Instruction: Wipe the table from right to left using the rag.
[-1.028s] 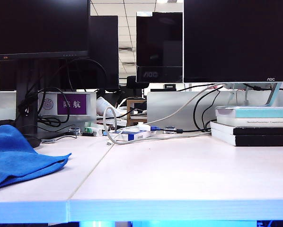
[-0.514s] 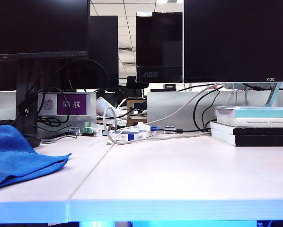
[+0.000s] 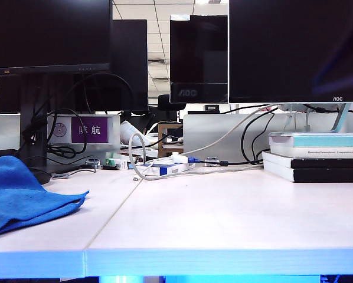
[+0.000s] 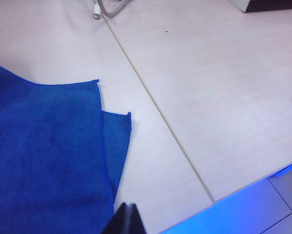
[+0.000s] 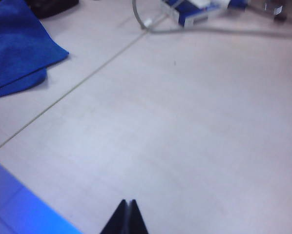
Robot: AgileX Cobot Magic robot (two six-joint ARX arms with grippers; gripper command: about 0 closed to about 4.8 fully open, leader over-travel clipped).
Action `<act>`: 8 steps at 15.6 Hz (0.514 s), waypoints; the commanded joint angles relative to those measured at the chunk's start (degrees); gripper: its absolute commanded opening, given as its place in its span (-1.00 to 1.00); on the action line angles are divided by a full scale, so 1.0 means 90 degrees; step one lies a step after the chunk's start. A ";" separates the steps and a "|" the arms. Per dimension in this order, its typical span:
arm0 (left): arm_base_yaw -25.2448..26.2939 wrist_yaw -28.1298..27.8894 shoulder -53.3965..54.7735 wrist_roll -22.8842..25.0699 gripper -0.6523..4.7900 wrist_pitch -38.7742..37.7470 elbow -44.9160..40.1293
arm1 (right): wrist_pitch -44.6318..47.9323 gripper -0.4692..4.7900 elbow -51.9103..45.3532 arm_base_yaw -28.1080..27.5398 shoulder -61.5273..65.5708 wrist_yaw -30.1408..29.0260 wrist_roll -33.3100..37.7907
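Rag (image 3: 23,197) sits bunched at the far left of the tabletop (image 3: 224,218), one corner folded under itself, which suits a wipe meant to finish on that side. Only a blur of the right arm shows from the front. Above the cloth's edge hangs the left end effector (image 4: 127,217), its two fingers pressed together with nothing between them. Out over the bare right panel, the right end effector (image 5: 127,214) is likewise pinched closed and empty. Nothing touches the cloth, so I'd guess the wiping is finished.

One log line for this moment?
rag: left on table, released | left gripper: shut, above rag edge | right gripper: shut, over bare table
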 commanded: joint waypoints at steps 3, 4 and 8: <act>0.0000 0.0019 0.0007 -0.0039 -0.77 0.0068 0.0027 | 0.0874 -0.84 -0.0512 -0.0097 -0.0017 0.0170 0.0563; 0.0002 0.0017 0.0005 -0.0039 -0.77 0.0068 0.0027 | 0.0940 -0.84 -0.0527 -0.0282 -0.0017 0.0170 0.0566; 0.0002 0.0017 0.0005 -0.0039 -0.77 0.0068 0.0027 | 0.1025 -0.84 -0.0527 -0.1593 -0.0032 -0.0333 0.0566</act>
